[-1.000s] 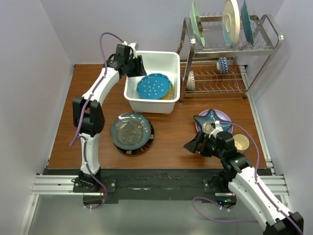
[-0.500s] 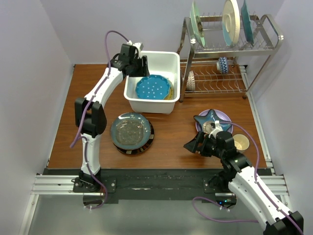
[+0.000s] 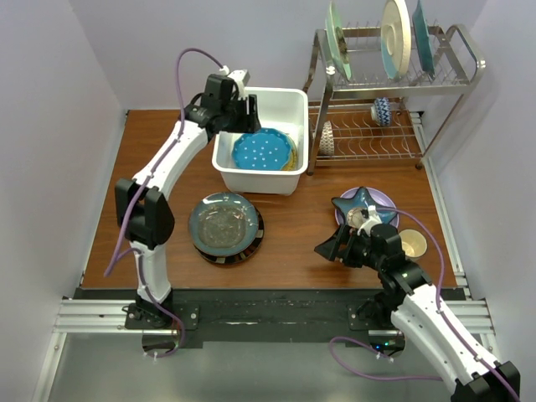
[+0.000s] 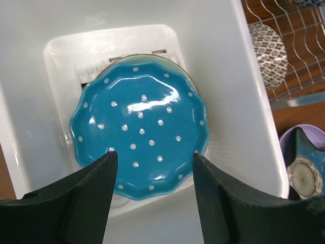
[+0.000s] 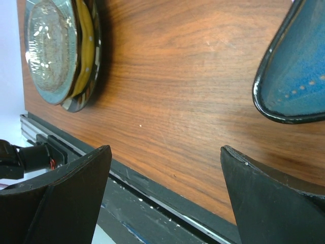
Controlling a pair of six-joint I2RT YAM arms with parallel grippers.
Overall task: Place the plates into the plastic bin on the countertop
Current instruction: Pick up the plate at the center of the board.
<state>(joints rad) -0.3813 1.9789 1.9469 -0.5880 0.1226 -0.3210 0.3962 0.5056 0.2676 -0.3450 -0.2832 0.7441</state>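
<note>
We see the dotted plate [image 4: 139, 140] lying face up in the bin [image 4: 238, 76], straight below the left jaws and framed between their two fingers [image 4: 71, 203] in the wrist view. A yellowish plate [image 3: 292, 159] peeks out from under it on the side toward the rack [image 3: 452, 59]. The left jaws hang above the bin, spread apart and holding nothing, clear of the plate beneath them. The bin stands on the surface [image 3: 293, 213], just beside the rack

The right jaws sit low over the surface, spread wide with only bare wood between them, so they too are released and empty. Off to their right in the wrist view we find the star plate [image 5: 299, 76], its dark rim near the right finger but apart from it; from above we see it resting on the lilac plate [image 3: 387, 199]. Ahead of these jaws and to their left, well apart, the teal plate [image 5: 51, 51] lies on top of a yellow plate and the striped plate [image 5: 85, 56], the three stacked flat on the surface. The rail [image 5: 167, 203] runs along the edge of the surface just under the right jaws. Behind them, beside the right arm, the mug [image 3: 412, 244] stands close to the lilac plate
</note>
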